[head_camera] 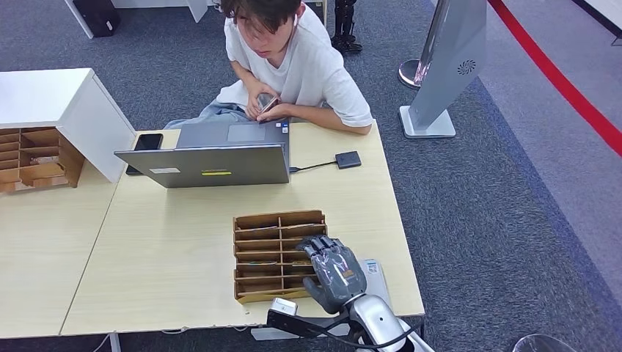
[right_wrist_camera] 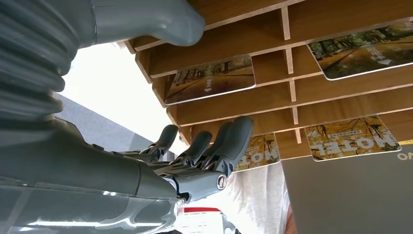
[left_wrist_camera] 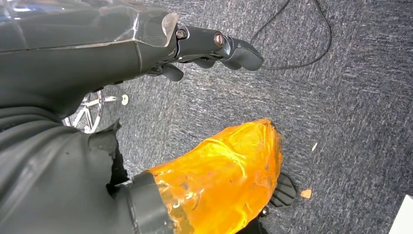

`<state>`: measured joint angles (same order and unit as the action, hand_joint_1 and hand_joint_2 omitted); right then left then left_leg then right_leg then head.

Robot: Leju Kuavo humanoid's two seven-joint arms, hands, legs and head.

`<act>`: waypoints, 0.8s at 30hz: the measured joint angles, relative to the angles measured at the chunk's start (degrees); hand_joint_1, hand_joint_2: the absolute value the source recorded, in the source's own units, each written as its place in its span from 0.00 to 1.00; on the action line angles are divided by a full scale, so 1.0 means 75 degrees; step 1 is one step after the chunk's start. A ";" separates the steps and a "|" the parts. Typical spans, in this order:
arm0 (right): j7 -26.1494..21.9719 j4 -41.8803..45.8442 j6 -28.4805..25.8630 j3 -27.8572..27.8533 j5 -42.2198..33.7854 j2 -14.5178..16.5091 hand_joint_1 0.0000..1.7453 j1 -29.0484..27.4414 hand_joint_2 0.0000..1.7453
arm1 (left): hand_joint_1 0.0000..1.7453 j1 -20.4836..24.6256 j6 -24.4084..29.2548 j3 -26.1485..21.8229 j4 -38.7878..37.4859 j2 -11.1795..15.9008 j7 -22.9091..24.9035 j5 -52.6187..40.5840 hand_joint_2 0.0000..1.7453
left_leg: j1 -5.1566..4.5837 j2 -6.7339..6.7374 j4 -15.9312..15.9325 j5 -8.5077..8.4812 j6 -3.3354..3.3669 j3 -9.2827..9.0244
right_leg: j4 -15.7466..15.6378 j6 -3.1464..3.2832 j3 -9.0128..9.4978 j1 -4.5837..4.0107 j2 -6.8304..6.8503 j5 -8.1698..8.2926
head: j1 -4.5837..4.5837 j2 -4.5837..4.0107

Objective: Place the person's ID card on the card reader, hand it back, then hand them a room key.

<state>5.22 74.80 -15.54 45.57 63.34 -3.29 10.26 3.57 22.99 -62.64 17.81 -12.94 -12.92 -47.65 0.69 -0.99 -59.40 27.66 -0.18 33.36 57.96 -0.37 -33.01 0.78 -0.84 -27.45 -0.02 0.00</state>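
Note:
Across the table a person holds the ID card (head_camera: 268, 104) in both hands, near their chest. The small black card reader (head_camera: 348, 159) lies on the table to the right of the laptop, on a cable. A wooden rack (head_camera: 273, 254) near the front edge holds room key cards (right_wrist_camera: 210, 79) printed with a tree-lined road, lying in several slots. My right hand (head_camera: 334, 271) hovers at the rack's right side; its thumb (right_wrist_camera: 165, 22) and fingers (right_wrist_camera: 214, 146) are apart with nothing between them. My left hand (left_wrist_camera: 219, 48) hangs over the carpet, fingers stretched out and holding nothing.
An open grey laptop (head_camera: 213, 158) stands mid-table with a black phone (head_camera: 148, 141) beside it. A white cabinet (head_camera: 55, 103) and a second wooden rack (head_camera: 37, 158) sit at the left. A grey stand (head_camera: 447, 66) rises off the table's far right.

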 joint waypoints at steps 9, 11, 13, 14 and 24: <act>0.0000 -0.0038 0.0007 -0.0004 -0.0007 0.0013 0.93 0.0024 1.00 | 0.00 0.0000 -0.0001 0.0000 -0.0002 0.0001 0.0001 -0.0015 0.00 | 0.0000 0.0000 0.0000 0.0000 0.0000 0.0000 | 0.0000 0.0000 0.0000 0.0000 0.0000 0.0000 | 0.0000 0.0000; 0.0000 -0.0058 0.0009 -0.0014 -0.0018 0.0034 0.95 0.0052 1.00 | 0.00 0.0001 -0.0004 0.0000 -0.0003 0.0000 0.0000 -0.0023 0.00 | 0.0000 0.0001 0.0000 0.0000 0.0000 -0.0001 | 0.0000 0.0000 0.0000 0.0000 -0.0001 0.0000 | 0.0001 0.0000; 0.0000 -0.0069 0.0009 -0.0022 -0.0023 0.0052 0.95 0.0072 1.00 | 0.00 0.0001 -0.0012 0.0000 -0.0003 0.0000 -0.0001 -0.0026 0.00 | 0.0000 0.0000 0.0000 0.0000 0.0000 -0.0001 | 0.0000 0.0000 0.0000 0.0000 -0.0001 0.0000 | 0.0001 0.0001; 0.0000 -0.0076 0.0009 -0.0023 -0.0025 0.0057 0.94 0.0079 1.00 | 0.00 0.0001 -0.0017 0.0000 -0.0003 0.0000 -0.0002 -0.0026 0.00 | 0.0000 0.0000 0.0000 0.0000 0.0000 -0.0001 | 0.0000 0.0000 0.0000 0.0000 0.0000 0.0000 | 0.0001 0.0001; 0.0000 -0.0125 0.0000 -0.0031 -0.0039 0.0087 0.94 0.0098 1.00 | 0.00 0.0005 -0.0060 0.0000 -0.0003 -0.0001 -0.0037 -0.0065 0.00 | 0.0000 0.0001 0.0000 0.0000 0.0000 -0.0001 | 0.0000 0.0000 0.0000 0.0000 -0.0001 0.0000 | 0.0001 0.0000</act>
<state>5.22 73.86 -15.54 45.34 63.05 -2.64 11.00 3.61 22.53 -62.64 17.79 -12.94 -13.20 -48.13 0.69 -0.98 -59.40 27.66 -0.18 33.36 57.96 -0.37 -33.01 0.78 -0.84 -27.45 -0.02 0.00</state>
